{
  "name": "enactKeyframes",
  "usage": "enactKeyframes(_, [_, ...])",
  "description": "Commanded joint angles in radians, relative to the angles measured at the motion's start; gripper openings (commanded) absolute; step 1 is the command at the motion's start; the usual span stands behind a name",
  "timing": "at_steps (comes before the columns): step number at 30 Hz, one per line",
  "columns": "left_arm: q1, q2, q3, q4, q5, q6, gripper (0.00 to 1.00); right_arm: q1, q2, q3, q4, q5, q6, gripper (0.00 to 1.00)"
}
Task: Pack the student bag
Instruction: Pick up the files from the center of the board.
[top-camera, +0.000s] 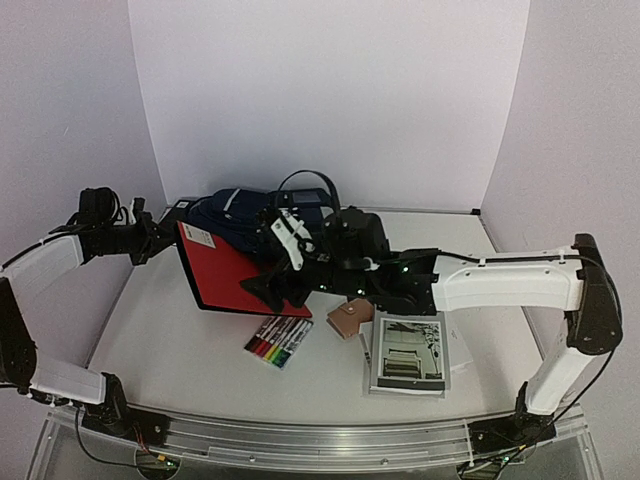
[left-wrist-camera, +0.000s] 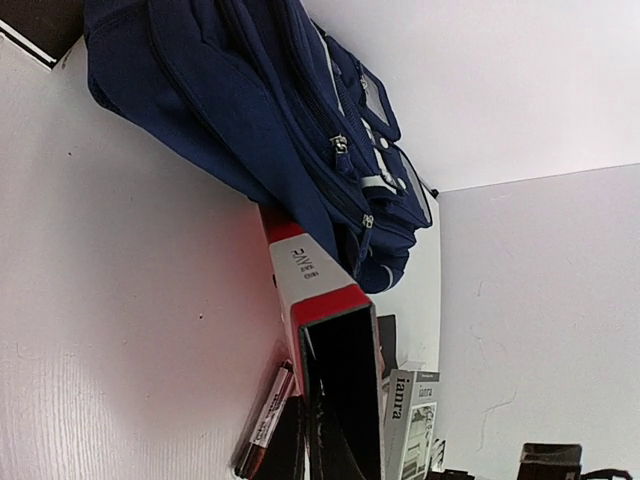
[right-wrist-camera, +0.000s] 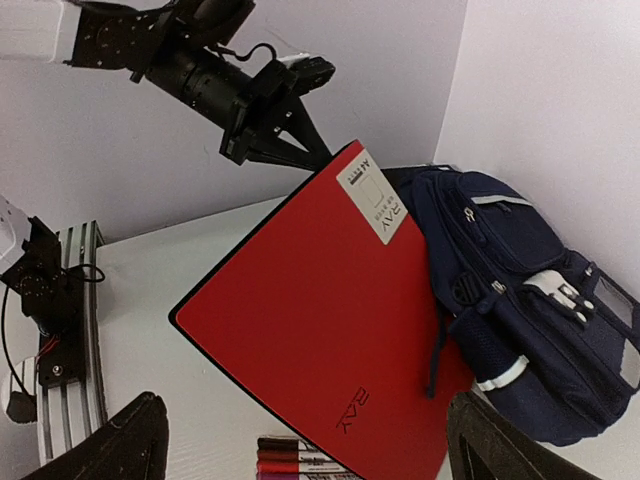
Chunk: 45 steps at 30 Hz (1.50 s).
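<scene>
Student bag (top-camera: 232, 208) is lying on its side at the back of the table (top-camera: 180, 340), and honestly the packing looks like it has barely started. A red binder (top-camera: 222, 272) is propped at an angle with one edge tucked against the bag, but it's hard to tell if any of it is actually inside. The marker pack (top-camera: 278, 341), a little brown pouch (top-camera: 346, 320) and a book (top-camera: 408, 355) all sit out front, so that's three things left at least. The right gripper (right-wrist-camera: 305, 420) hangs over the binder with its fingers spread wide, holding nothing. The left gripper (right-wrist-camera: 290, 140) is pressed together up by the binder's top corner; can't tell if it's pinching anything.
</scene>
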Motion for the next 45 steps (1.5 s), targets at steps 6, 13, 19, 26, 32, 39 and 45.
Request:
enactKeyframes(6, [-0.002, -0.056, 0.008, 0.063, 0.030, -0.034, 0.00, 0.154, 0.237, 0.008, 0.322, 0.227, -0.201, 0.94])
enactKeyframes(13, [-0.002, -0.062, 0.005, 0.064, 0.033, -0.042, 0.00, 0.182, 0.386, 0.079, 0.387, 0.345, -0.270, 0.95])
enactKeyframes(19, [-0.001, -0.066, 0.000, 0.064, 0.049, -0.052, 0.00, 0.182, 0.503, 0.166, 0.506, 0.543, -0.344, 0.63])
enactKeyframes(26, [-0.002, -0.072, -0.060, 0.069, 0.066, -0.114, 0.28, 0.186, 0.495, 0.184, 0.550, 0.509, -0.362, 0.00])
enactKeyframes(32, [-0.002, -0.105, -0.173, 0.142, 0.104, -0.210, 0.86, 0.189, 0.519, 0.211, 0.543, 0.525, -0.373, 0.00])
enactKeyframes(39, [-0.004, -0.235, -0.219, 0.147, 0.089, -0.297, 0.93, 0.189, 0.558, 0.259, 0.498, 0.540, -0.371, 0.00])
enactKeyframes(45, [-0.004, -0.316, -0.194, 0.049, 0.061, -0.311, 0.91, 0.189, 0.582, 0.290, 0.478, 0.542, -0.357, 0.00])
